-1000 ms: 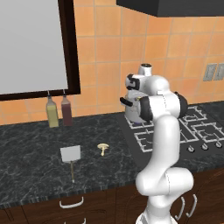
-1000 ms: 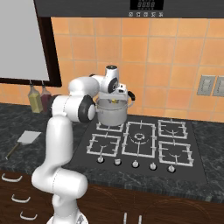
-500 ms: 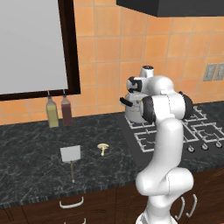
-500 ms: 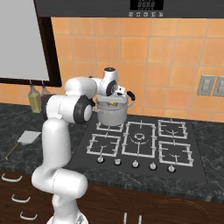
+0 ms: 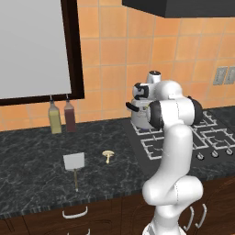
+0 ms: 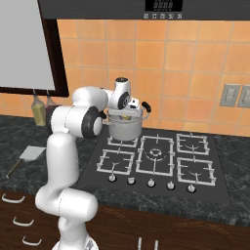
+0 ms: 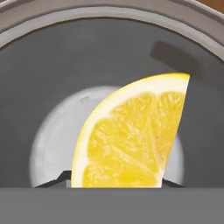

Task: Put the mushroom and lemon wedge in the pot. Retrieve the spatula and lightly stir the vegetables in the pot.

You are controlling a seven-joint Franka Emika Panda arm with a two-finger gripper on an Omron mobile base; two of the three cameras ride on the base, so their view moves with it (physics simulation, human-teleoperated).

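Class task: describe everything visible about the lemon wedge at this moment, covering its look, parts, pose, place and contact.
The lemon wedge is a bright yellow slice with a thin, smooth curved rind, a paler band beneath it and glistening segmented flesh, cut straight along one edge. In the hand view it looms large between the gripper fingertips, which look closed on it, above the pot, whose grey wall and pale round bottom lie behind it. It looks not yet released.

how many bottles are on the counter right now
2. Both stand on the dark counter against the wall, below the window: the yellowish bottle on the left and the dark red bottle right beside it. The arm could hide others.
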